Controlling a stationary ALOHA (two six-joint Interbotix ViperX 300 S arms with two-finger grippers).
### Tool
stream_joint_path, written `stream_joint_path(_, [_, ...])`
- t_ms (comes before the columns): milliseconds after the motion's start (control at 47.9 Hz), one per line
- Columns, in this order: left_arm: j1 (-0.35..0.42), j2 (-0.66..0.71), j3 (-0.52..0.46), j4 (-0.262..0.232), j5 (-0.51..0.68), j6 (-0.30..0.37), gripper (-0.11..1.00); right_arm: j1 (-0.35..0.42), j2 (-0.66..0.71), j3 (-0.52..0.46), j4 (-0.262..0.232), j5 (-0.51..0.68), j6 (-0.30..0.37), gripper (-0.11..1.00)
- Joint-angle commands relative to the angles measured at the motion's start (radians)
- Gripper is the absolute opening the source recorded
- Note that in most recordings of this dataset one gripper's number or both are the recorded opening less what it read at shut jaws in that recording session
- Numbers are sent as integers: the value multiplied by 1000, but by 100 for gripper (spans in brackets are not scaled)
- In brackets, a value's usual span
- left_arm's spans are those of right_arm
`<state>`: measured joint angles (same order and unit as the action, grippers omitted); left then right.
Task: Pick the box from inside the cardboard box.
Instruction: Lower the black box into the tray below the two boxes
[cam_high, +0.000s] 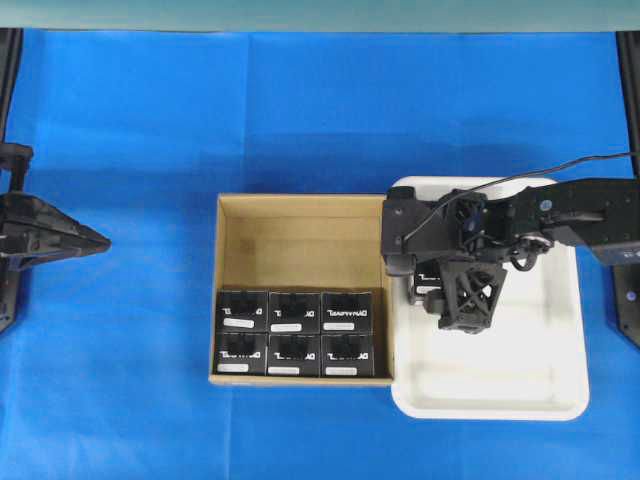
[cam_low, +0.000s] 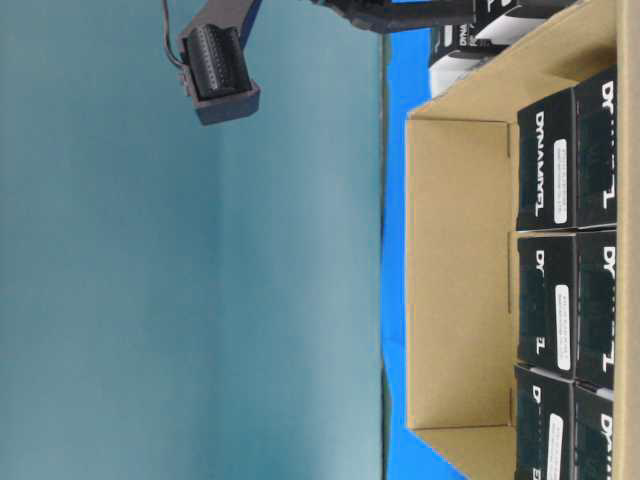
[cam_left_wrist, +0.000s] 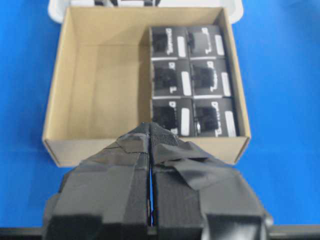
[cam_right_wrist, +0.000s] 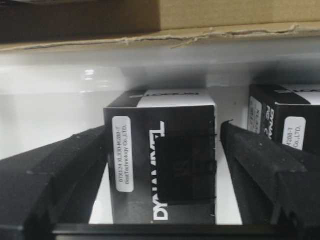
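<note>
Much of my right arm blocks the overhead view: the small black cube-like box (cam_right_wrist: 161, 160) with white lettering that sits between my right pincer (cam_high: 415, 285) fingers is partly hidden there, under the wrist. Only the right wrist view shows it well, standing on the floor of the white plastic tray (cam_high: 520, 390), a white oblong label on its face. My two black fingers (cam_right_wrist: 55, 175) stand wide on either side of it with gaps showing, so the pincer is released, grasping nothing. A second black box (cam_right_wrist: 282, 122) stands just beside it to the right of that view, cut off by the frame edge and partly behind a finger.

The shallow brown corrugated cardboard carton (cam_high: 300, 240) lies touching the tray's left rim. Six identical black boxes (cam_high: 295, 330) fill its near half in two rows of three; the far half is bare cardboard. In the table-level view the carton is cropped and only parts of the boxes show.

My left pincer (cam_left_wrist: 150, 132) hangs well away from the carton, its taped black fingers pressed together, clenched on nothing. Blue cloth (cam_high: 130, 130) covers the table all around.
</note>
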<state>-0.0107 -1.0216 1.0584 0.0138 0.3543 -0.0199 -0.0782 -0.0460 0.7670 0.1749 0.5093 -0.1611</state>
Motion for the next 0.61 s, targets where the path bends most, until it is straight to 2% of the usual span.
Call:
stream_joint_path(0, [-2, 8, -25, 2, -9, -2, -5, 2, 3, -6, 3, -6, 0, 90])
stream_joint_path(250, [-2, 8, -26, 2, -9, -2, -5, 2, -8, -23, 3, 9, 2, 90])
stream_joint_path(584, [-2, 8, -25, 3, -8, -2, -5, -3, -121, -92, 3, 72, 2, 90])
